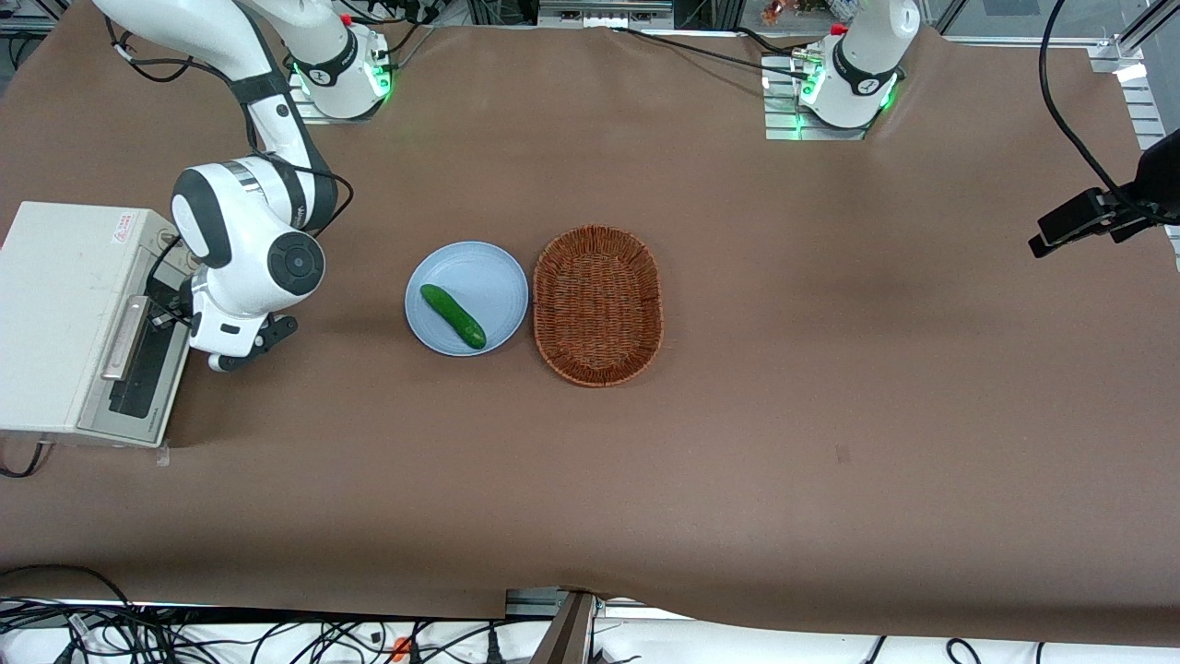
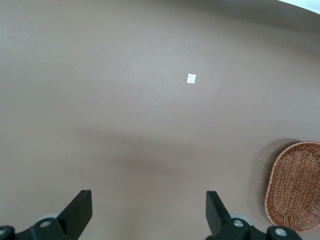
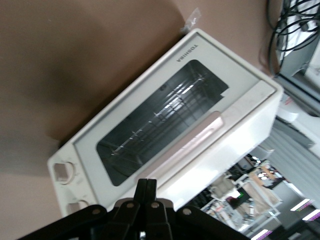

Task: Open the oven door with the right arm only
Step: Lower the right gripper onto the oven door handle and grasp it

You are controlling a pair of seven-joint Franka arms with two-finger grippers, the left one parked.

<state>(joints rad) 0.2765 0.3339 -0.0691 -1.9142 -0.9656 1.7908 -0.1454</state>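
Observation:
The cream-white toaster oven (image 1: pixel 55 314) stands at the working arm's end of the table. Its oven door (image 1: pixel 146 369), silver-framed with a dark glass window, lies flat against the oven's front. In the right wrist view the door (image 3: pixel 160 127) shows a wire rack through the glass, and the silver bar handle (image 3: pixel 200 135) runs along one long edge. The right arm (image 1: pixel 249 240) reaches down in front of the door. My gripper (image 1: pixel 169 312) is shut and empty, fingertips pressed together (image 3: pixel 146 184), right at the handle (image 1: pixel 124 339) near the end by the knobs.
Two knobs (image 3: pixel 65 172) sit beside the door. A pale blue plate (image 1: pixel 489 277) holding a green cucumber (image 1: pixel 453 316) lies mid-table, with a brown wicker basket (image 1: pixel 597 304) beside it. The basket also shows in the left wrist view (image 2: pixel 295 185).

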